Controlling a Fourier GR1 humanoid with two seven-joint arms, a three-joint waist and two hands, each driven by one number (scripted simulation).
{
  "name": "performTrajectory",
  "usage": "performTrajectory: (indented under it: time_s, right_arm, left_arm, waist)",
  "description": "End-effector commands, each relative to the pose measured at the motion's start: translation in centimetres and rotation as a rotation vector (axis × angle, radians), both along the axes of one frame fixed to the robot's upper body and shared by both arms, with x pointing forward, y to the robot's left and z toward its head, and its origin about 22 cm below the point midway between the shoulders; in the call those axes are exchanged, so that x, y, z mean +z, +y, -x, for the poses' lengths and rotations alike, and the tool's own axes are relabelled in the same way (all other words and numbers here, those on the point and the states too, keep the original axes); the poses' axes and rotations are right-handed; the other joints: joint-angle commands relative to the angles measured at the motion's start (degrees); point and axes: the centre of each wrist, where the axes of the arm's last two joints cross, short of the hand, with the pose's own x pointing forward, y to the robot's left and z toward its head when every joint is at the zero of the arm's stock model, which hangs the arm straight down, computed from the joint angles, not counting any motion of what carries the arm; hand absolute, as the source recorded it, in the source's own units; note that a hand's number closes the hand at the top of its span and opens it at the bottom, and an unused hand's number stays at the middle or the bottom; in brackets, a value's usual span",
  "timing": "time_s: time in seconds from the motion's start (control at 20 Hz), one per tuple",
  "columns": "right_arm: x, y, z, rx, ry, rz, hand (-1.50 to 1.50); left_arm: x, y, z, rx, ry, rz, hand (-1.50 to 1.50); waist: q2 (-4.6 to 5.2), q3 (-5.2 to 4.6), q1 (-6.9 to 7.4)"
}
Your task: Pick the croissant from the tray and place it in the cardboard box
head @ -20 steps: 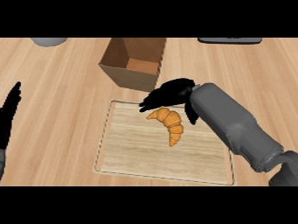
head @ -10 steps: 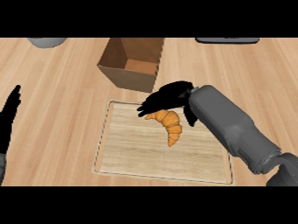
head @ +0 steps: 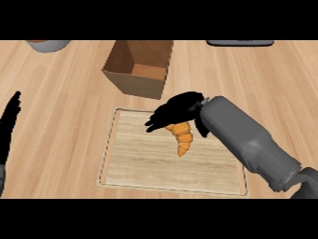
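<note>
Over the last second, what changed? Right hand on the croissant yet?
The right hand came down slightly, and its fingers now reach over the upper end of the croissant, hiding it. The croissant has barely shifted and still lies on the tray. The cardboard box and the open left hand at the left edge stayed put.

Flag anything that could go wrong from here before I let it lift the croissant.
1. The right robot hand is still open, over only the upper end of the orange croissant. The long lower end sticks out free, so it may swing or slip on the lift.
2. The open brown cardboard box stands just beyond the light wooden tray. On a low carry the hanging tip could catch its near wall.
</note>
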Motion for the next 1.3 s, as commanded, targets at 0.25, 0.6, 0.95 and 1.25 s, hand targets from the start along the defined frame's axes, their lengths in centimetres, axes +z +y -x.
performTrajectory:
  time_s: [0.25,0.6,0.95,1.25]
  right_arm:
    - [-3.0,1.9,1.8,-0.028,0.022,0.104,-1.50]
    - [-2.4,1.6,1.3,-0.064,-0.079,-0.135,1.50]
    - [-0.5,-8.5,-2.3,-0.414,-0.209,-0.183,1.50]
    - [5.1,-19.4,-4.4,-0.816,-0.347,-0.236,1.50]
  left_arm:
    - [0.1,-1.4,-1.0,0.008,-0.006,-0.004,0.00]
    - [-0.2,0.2,-0.1,0.001,-0.004,0.006,0.00]
    - [-0.1,-0.6,0.2,-0.021,-0.015,0.014,0.00]
    - [0.8,-1.1,-0.8,-0.051,-0.040,0.002,0.00]
  waist:
    - [0.23,0.01,0.38]
    - [0.20,0.02,0.35]
    - [1.19,0.12,1.75]
    - [2.26,0.27,3.22]
